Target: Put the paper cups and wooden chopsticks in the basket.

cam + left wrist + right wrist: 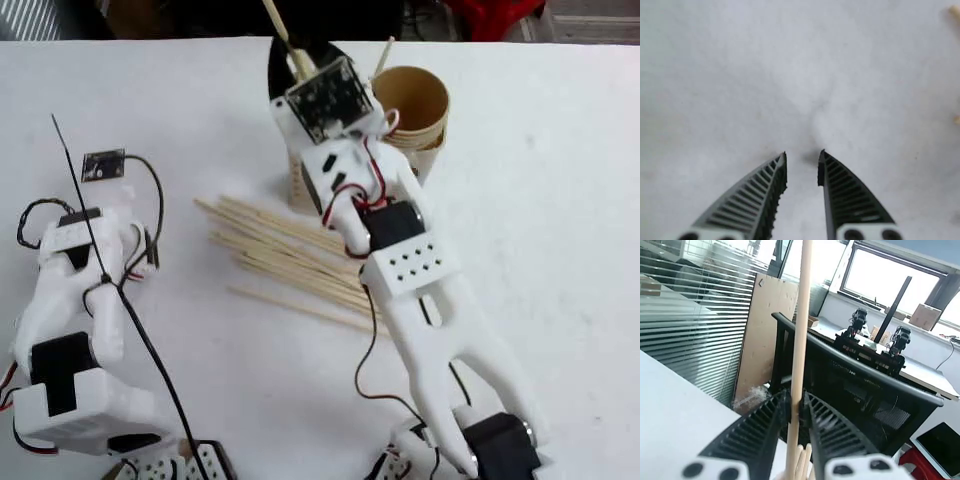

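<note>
We cannot properly make out the basket [297, 180]: the right arm [395, 250] lies across it, leaving just bits of its beige wall left of the arm and by the stacked paper cups [415, 110], whose near side the wrist also covers. The same arm hides one end of the loose chopsticks [280, 255]. In the right wrist view the held chopstick [801, 315] runs off the top edge and, below the right gripper [795, 404], off the bottom edge. In the left wrist view, two tan blurs [956, 119] are cut off at the edge and too soft to name.

Bright even light, soft shadows on white table [560, 200], daylight glare through windows [890, 280].
</note>
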Motion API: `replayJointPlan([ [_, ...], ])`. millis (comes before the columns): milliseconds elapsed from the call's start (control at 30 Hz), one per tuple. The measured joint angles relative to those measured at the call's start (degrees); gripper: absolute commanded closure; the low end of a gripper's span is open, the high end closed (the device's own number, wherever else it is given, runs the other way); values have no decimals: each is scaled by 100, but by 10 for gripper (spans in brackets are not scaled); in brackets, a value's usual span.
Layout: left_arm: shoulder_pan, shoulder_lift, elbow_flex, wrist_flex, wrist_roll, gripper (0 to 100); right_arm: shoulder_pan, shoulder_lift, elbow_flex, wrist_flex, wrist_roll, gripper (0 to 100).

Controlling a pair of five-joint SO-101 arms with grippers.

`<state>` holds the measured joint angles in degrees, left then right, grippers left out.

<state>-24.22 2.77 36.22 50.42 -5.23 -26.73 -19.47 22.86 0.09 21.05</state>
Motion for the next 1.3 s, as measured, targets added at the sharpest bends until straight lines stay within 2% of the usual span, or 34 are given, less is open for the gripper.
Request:
replayJointPlan([
  [600, 0, 0, 0, 0, 0, 879, 290, -193, 1257, 18, -35, 978],
  [800, 0, 0, 0, 0, 0, 879, 281, -607, 1336, 782, -35, 824],
  [867, 0, 0, 0, 0, 0, 879, 325, -941, 1336, 1081, -35, 782],
  [1033, 0, 0, 0, 0, 0, 879, 308, -2004, 1336, 2347, -35, 776],
  [1200, 0, 0, 0, 0, 0, 880, 290, -3130, 1336, 4062, -35, 776],
  [1300, 0, 0, 0, 0, 0, 880, -70, -3534, 1336, 5178, -35, 776],
])
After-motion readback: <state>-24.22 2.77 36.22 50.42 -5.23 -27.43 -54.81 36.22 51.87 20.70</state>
